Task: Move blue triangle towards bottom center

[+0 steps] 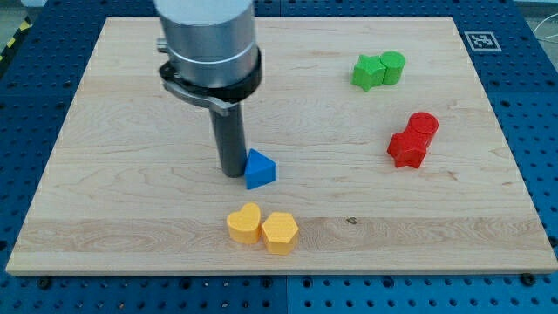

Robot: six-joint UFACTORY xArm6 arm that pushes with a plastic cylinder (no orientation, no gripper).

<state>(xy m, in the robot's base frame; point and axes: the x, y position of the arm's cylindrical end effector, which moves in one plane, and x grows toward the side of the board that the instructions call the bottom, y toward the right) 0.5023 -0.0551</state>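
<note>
The blue triangle point(259, 169) lies on the wooden board point(349, 209), a little left of centre and just above the yellow pair. My tip point(232, 174) stands on the board against the triangle's left side, touching it. The arm's wide grey and white body point(209, 44) rises over the board's top left and hides what lies behind it, including the spot where the other blue block stood.
A yellow heart-shaped block point(245, 223) and a yellow hexagon point(280, 232) sit side by side near the bottom centre. Two green blocks point(378, 70) sit at the top right. Two red blocks point(412, 139) sit at the right.
</note>
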